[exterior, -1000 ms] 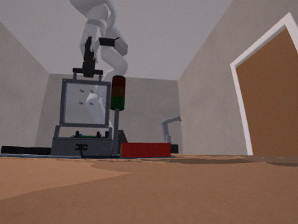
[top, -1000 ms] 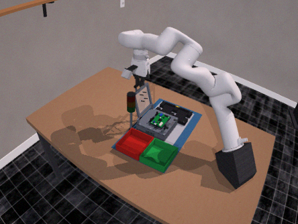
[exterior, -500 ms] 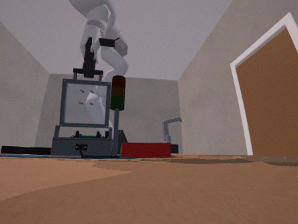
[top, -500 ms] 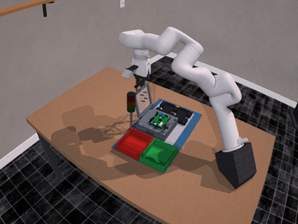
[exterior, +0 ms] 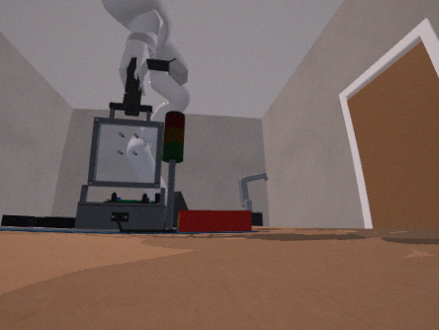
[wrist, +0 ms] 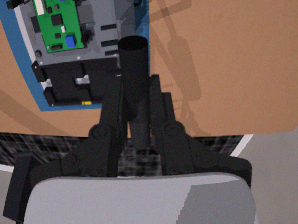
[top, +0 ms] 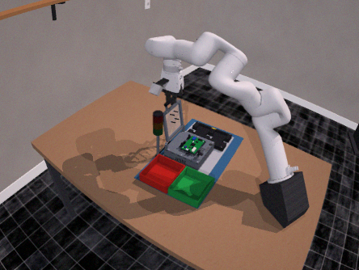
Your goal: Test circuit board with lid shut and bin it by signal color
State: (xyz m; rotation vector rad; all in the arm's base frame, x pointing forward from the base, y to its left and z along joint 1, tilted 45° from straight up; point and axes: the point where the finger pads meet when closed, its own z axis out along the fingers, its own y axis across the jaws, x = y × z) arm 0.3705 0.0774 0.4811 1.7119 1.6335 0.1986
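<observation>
The green circuit board [top: 192,145] lies face up on the grey tester's plate [top: 190,150]; it also shows in the wrist view [wrist: 56,18]. The tester's lid [top: 174,118] stands open, nearly upright, with its clear pane facing the exterior camera [exterior: 125,153]. My gripper [top: 168,99] is above the lid's top edge, shut on the lid's black handle [exterior: 131,106]; the handle runs between the fingers in the wrist view [wrist: 133,52]. The signal tower [top: 158,122] stands beside the tester, dark, with no lamp lit [exterior: 174,136].
The red bin [top: 160,172] and the green bin [top: 192,185] stand side by side on the blue mat in front of the tester. The black tray [top: 213,135] lies behind the tester. The arm's base [top: 285,196] stands at the table's right.
</observation>
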